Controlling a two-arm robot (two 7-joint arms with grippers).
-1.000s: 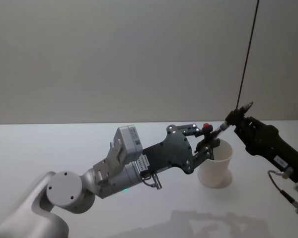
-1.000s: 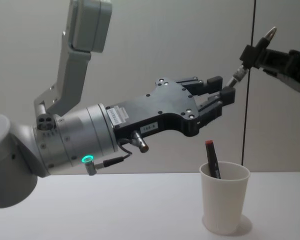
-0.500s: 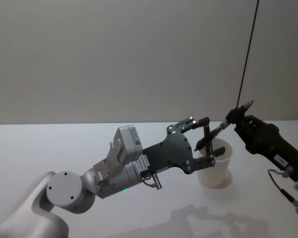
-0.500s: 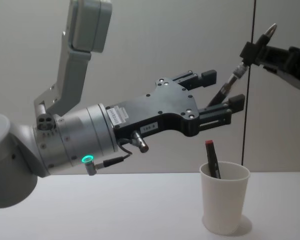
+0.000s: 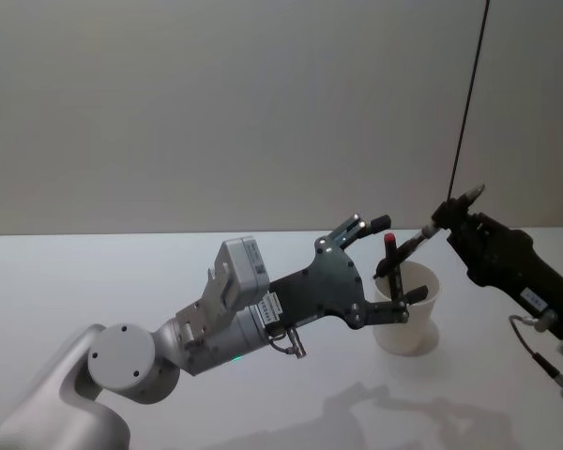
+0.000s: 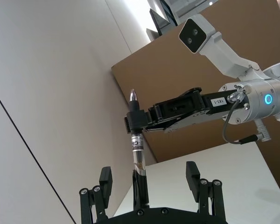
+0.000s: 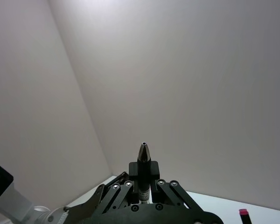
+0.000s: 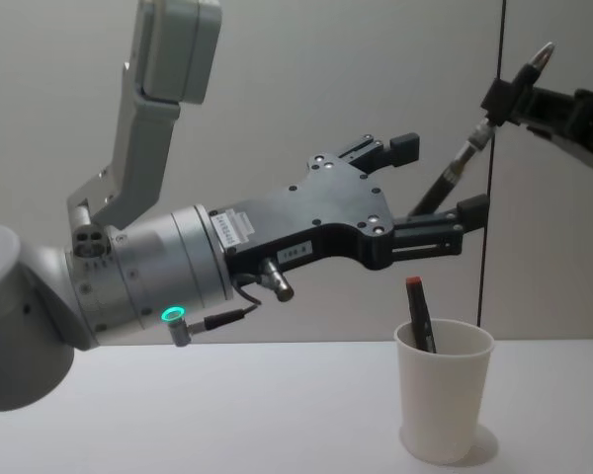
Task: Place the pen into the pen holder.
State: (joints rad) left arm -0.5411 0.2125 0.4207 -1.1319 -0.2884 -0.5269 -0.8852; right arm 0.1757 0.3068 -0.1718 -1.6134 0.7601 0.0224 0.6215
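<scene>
left tool (image 8: 430,183): up in the air above the cup, fingers spread wide, nothing gripped
right tool (image 8: 514,97): clamped on a pen (image 8: 465,158), holding it slanted with the lower end between the left tool's open fingers
pen holder (image 8: 444,390): white paper cup, standing upright on the desk (image 8: 178,415), just under the left tool
marker (image 8: 420,314): dark one with a red cap, already in the cup, leaning and sticking out past the rim
</scene>
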